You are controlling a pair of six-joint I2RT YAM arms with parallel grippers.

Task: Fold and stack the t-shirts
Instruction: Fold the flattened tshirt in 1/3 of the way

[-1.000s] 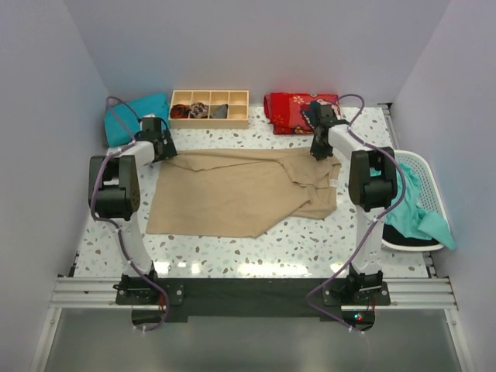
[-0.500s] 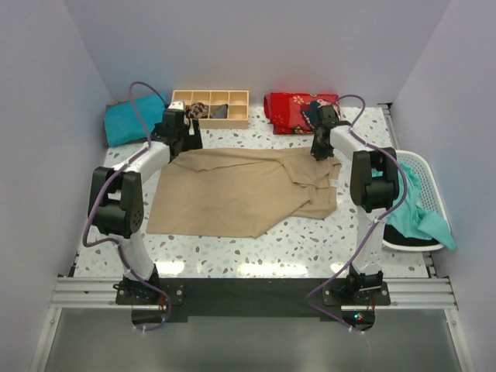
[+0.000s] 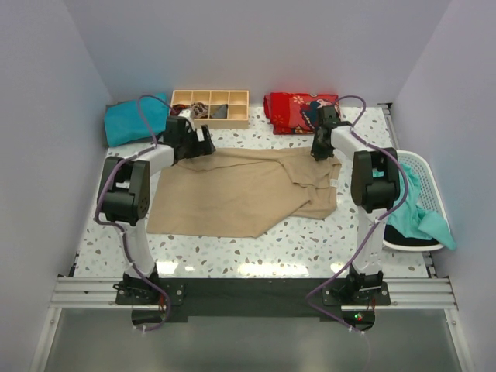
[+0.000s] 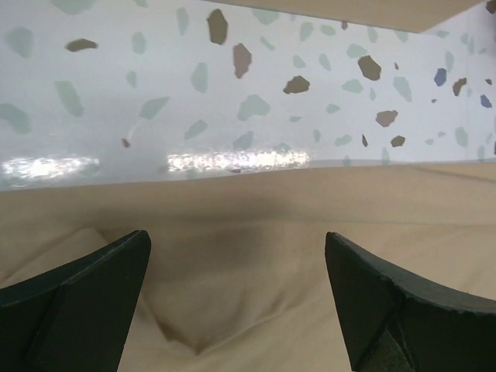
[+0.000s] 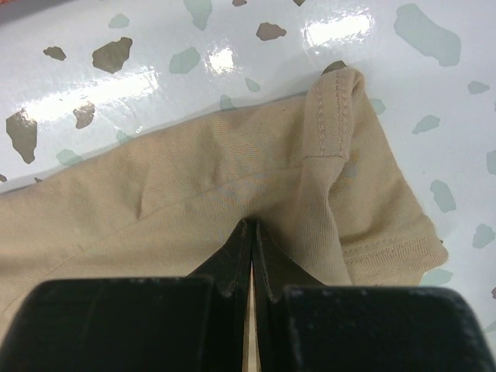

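Observation:
A tan t-shirt [image 3: 240,190] lies spread on the speckled table, its right part folded over. My left gripper [image 3: 204,144] hovers over the shirt's far edge, left of the middle. Its jaws stand wide open over a soft crease in the tan cloth [image 4: 232,310], and nothing is between them [image 4: 236,256]. My right gripper [image 3: 318,152] sits at the shirt's far right corner, shut on the tan cloth [image 5: 252,225] beside the sleeve hem [image 5: 333,124]. A folded teal t-shirt [image 3: 130,118] lies at the back left. Another teal t-shirt [image 3: 417,209] hangs out of the basket on the right.
A wooden divided box [image 3: 209,107] with small items stands at the back centre. Right of it lies a red patterned cloth [image 3: 294,108]. A white basket [image 3: 422,167] sits at the right table edge. Walls close in the left, back and right sides.
My left gripper has moved right from the shirt's far left corner along its far edge, its jaws opening fully. The right gripper and the shirt have stayed put.

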